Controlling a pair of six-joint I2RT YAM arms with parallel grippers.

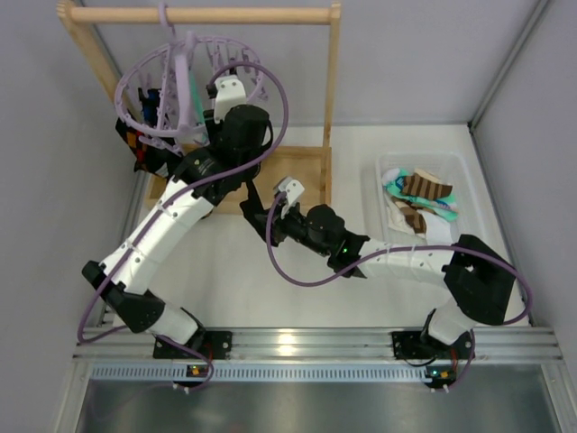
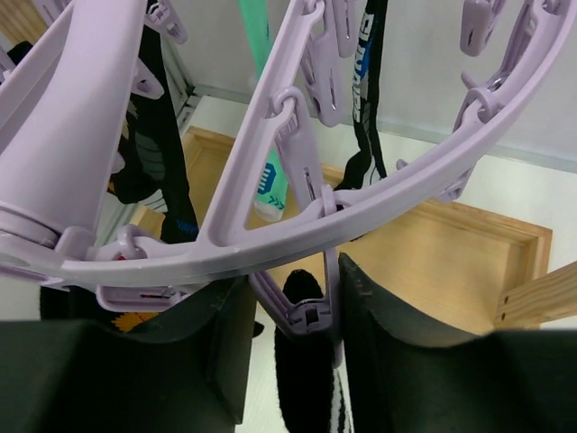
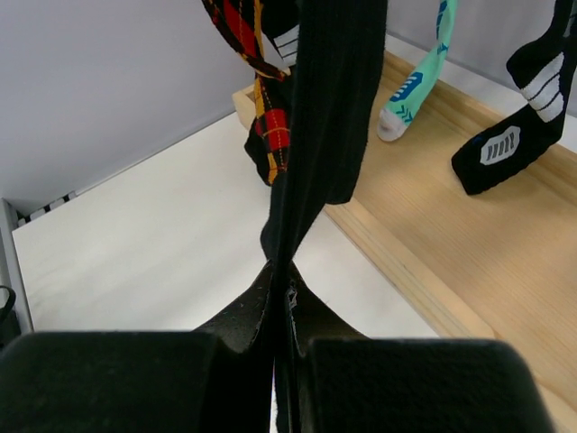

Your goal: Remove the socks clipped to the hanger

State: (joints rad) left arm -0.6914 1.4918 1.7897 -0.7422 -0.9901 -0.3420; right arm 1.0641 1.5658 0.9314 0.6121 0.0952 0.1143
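Hanger (image 1: 187, 77): hooked on the wooden rail (image 1: 207, 15) at the far left of the desk (image 1: 270, 307), above the wooden base (image 3: 469, 244), with socks (image 3: 491, 149) dangling from its pegs. Left claw (image 2: 293, 311): up under the ring, narrowed to either side of a clip peg (image 2: 306, 316) with dark fabric below; impossible to tell whether squeezing it. Right claw (image 3: 281, 293): closed tight, pinching the lower end of a hanging black sock (image 3: 325, 108). At the right, a clear bin (image 1: 451, 167) holding more socks.
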